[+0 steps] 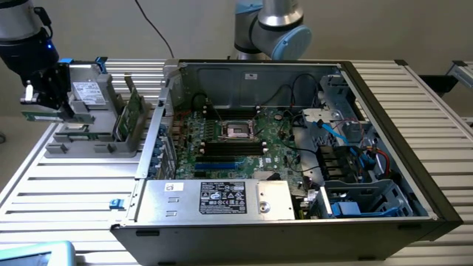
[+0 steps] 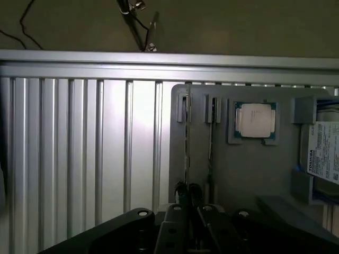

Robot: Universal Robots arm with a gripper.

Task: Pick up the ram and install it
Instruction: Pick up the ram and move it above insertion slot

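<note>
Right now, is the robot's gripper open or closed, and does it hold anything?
Gripper: closed, holding the thin green ram stick over the grey parts holder.

- Pincer (image 2: 187, 193) closed tight, apparently pinching the thin ram (image 2: 186, 143), seen edge-on.
- Grey holder (image 2: 238, 174) lies on the ribbed tabletop (image 2: 79, 148).
- Holder carries a silver processor chip (image 2: 255, 118) and a white-labelled drive (image 2: 324, 153).
</note>
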